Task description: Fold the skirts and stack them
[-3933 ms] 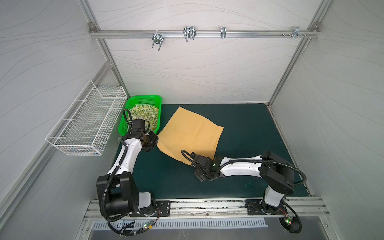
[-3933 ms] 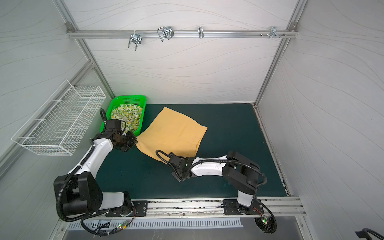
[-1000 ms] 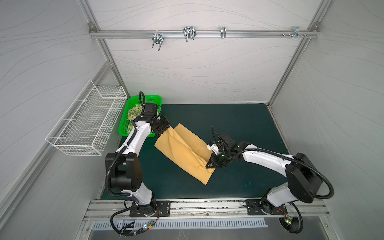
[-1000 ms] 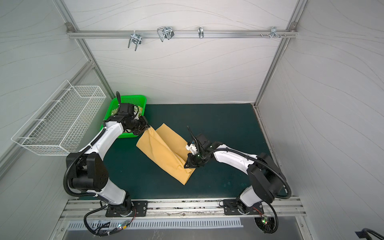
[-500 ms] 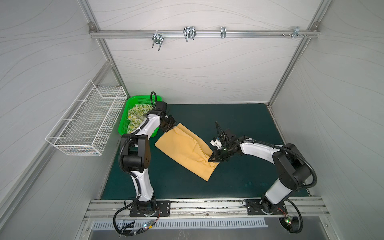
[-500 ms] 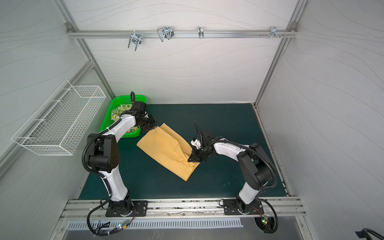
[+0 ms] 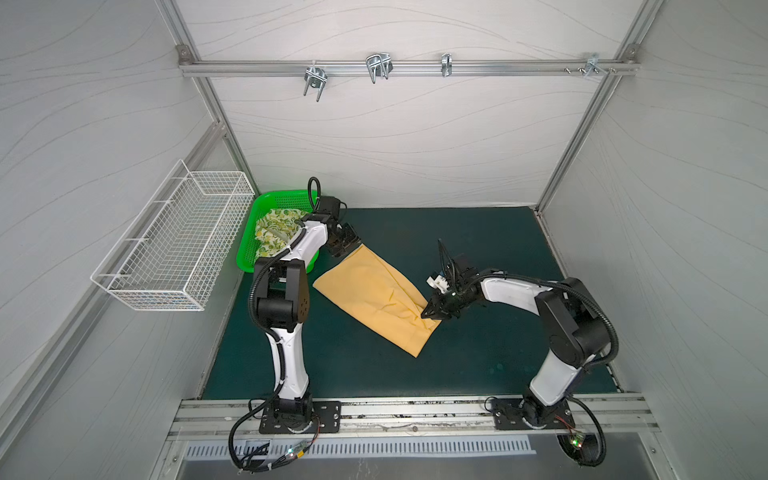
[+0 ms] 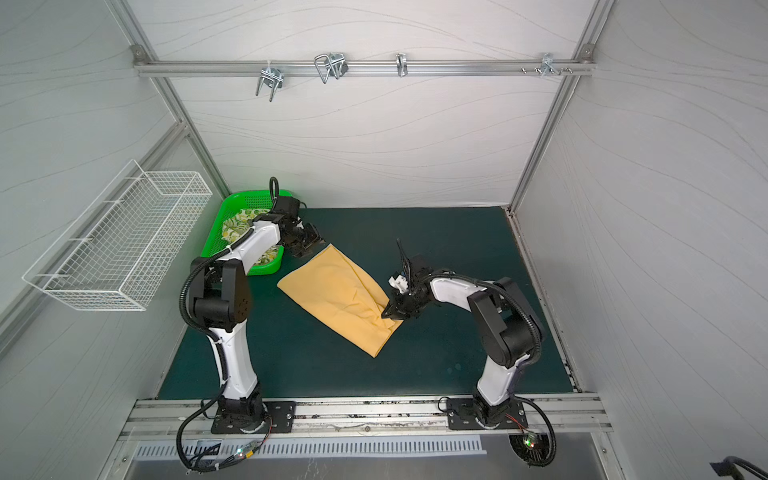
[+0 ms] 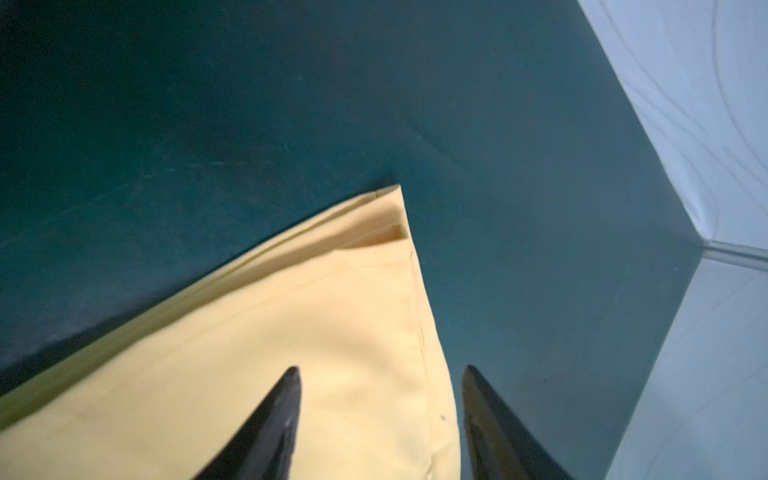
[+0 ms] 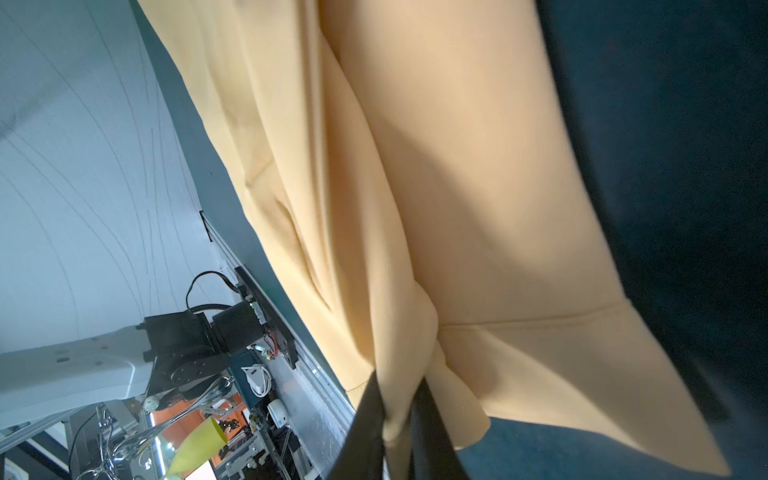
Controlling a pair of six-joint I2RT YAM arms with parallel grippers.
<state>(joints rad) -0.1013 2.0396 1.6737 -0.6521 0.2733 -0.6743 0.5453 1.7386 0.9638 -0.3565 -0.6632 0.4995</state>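
The mustard-yellow skirt lies folded into a long strip on the dark green mat in both top views. My left gripper stands open just above the strip's far corner, by the basket. The cloth lies flat under its spread fingers. My right gripper is shut on a pinched fold at the skirt's right edge, near its front end. The lemon-print skirt lies crumpled in the green basket, partly hidden by my left arm.
The green basket stands in the mat's far left corner. A white wire basket hangs on the left wall. A rail with metal hooks runs across the back wall. Walls enclose the mat on three sides.
The left gripper has opened and let go of the yellow skirt's far corner. The right gripper has drawn its pinched fold a little back and to the right. Before that, the skirt was folded in half.
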